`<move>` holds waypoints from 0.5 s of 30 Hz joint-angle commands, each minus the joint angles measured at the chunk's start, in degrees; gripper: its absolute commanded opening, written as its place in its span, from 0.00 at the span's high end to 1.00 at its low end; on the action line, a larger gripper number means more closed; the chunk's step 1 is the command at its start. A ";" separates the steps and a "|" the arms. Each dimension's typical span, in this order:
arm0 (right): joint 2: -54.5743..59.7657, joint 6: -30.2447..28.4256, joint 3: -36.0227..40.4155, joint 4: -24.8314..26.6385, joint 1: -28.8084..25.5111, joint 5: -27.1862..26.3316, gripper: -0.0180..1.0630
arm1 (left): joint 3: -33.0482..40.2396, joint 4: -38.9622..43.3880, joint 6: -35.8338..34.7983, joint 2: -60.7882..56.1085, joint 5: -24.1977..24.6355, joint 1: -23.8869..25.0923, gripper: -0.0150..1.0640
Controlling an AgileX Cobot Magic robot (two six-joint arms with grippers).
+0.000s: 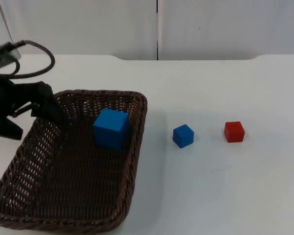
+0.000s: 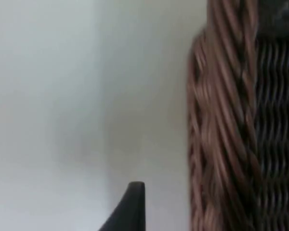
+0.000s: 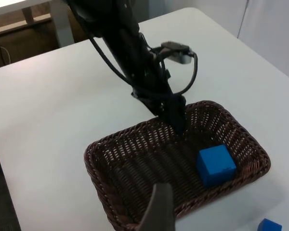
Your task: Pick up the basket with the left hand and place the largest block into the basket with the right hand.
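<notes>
The basket is looking like brown woven wicker, rough and bumpy, with twisted strands running along its rim. The big blue block inside it is looking smooth and matt, like painted wood or foam; which one is hard to tell. The small blue block and the red block are looking the same way. The table is showing a smooth white top with a soft shine. The left gripper is looking like matt black plastic.

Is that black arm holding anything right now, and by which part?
The left end effector holds nothing; it is by the brown wicker basket's rim at a far corner. The large blue block lies inside, held by nothing.
</notes>
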 commanded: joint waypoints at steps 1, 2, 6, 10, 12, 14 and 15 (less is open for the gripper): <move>-0.36 -0.34 0.21 -0.22 -0.31 0.12 0.34 | -0.29 3.36 -2.71 -2.36 -0.99 -0.02 0.12; -0.36 -0.34 0.21 -0.22 -0.31 0.12 0.34 | -0.29 4.50 -3.82 -3.51 -1.21 -0.02 0.12; -0.36 -0.34 0.21 -0.22 -0.31 0.12 0.34 | -0.29 6.62 -6.16 -7.26 -1.04 -0.02 0.12; -0.36 -0.49 0.21 -0.22 -0.31 0.12 0.34 | -0.29 12.14 -12.07 -13.19 -0.78 -0.02 0.13; -0.36 -0.49 0.21 -0.22 -0.31 0.12 0.34 | -0.29 13.09 -12.86 -14.42 -0.78 -0.02 0.13; -0.36 -0.49 0.21 -0.22 -0.31 0.12 0.34 | 0.21 14.31 -13.92 -17.48 -0.78 -0.02 0.13; -0.36 -0.49 0.21 -0.22 -0.31 0.12 0.34 | 0.48 14.45 -14.17 -19.04 -0.51 -0.02 0.13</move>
